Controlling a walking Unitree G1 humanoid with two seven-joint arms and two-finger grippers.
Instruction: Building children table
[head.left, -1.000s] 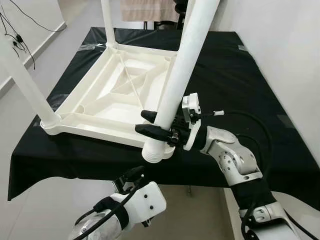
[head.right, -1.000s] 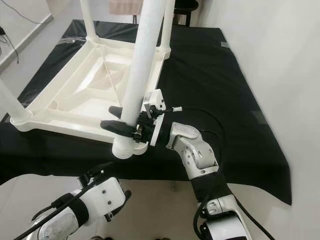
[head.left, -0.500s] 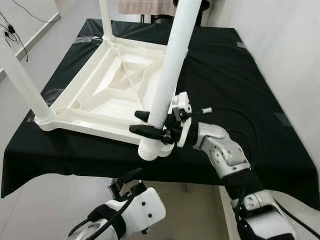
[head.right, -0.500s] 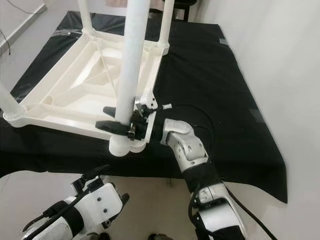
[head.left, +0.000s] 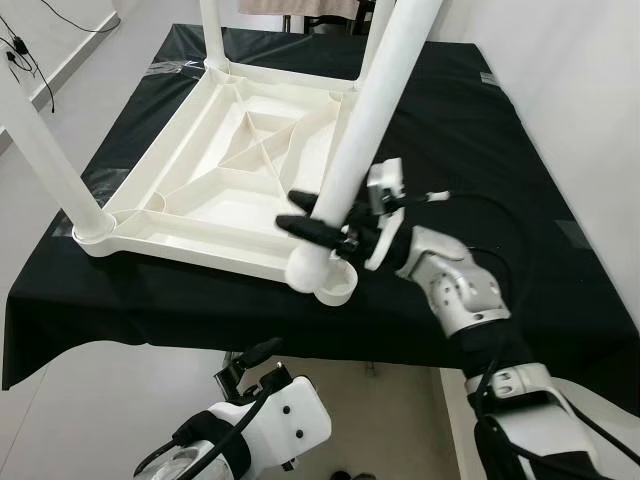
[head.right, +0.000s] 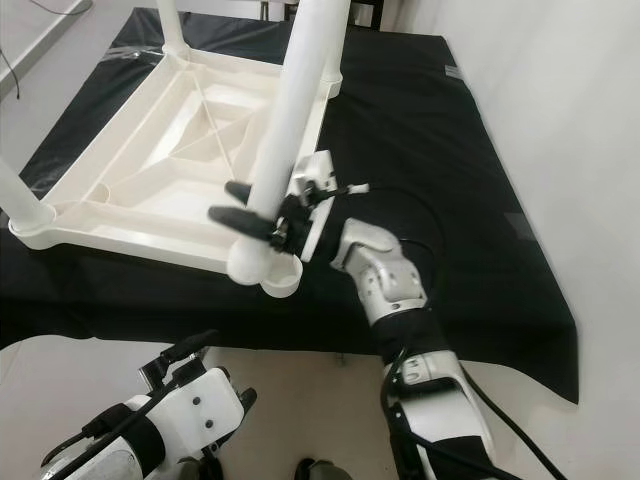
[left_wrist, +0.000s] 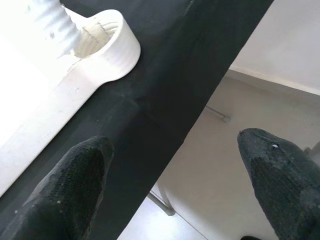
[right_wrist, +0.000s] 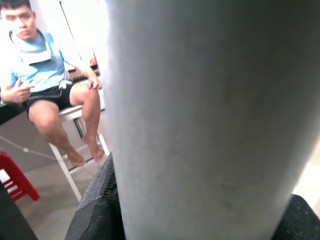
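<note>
From my head camera I see the upturned white tabletop (head.left: 215, 190) lying on the black-clothed worktop (head.left: 470, 120), filling the scene from 9 to 12 o'clock. Legs already stand in its corners: one at 9 o'clock (head.left: 45, 150), one at 12 o'clock (head.left: 212, 30). My right hand (head.left: 318, 228), just below the picture's centre, is clenched on the white table leg (head.left: 365, 130), which tilts up toward 1 o'clock. Its lower end sits tilted at the near corner socket (head.left: 335, 285); I cannot tell whether it is seated. My left hand (left_wrist: 170, 175) hangs below the worktop edge at 6 o'clock, fingers (left_wrist: 75, 170) spread and released. The right wrist camera shows a person (right_wrist: 50, 80) sitting on a white chair (right_wrist: 75, 145).
</note>
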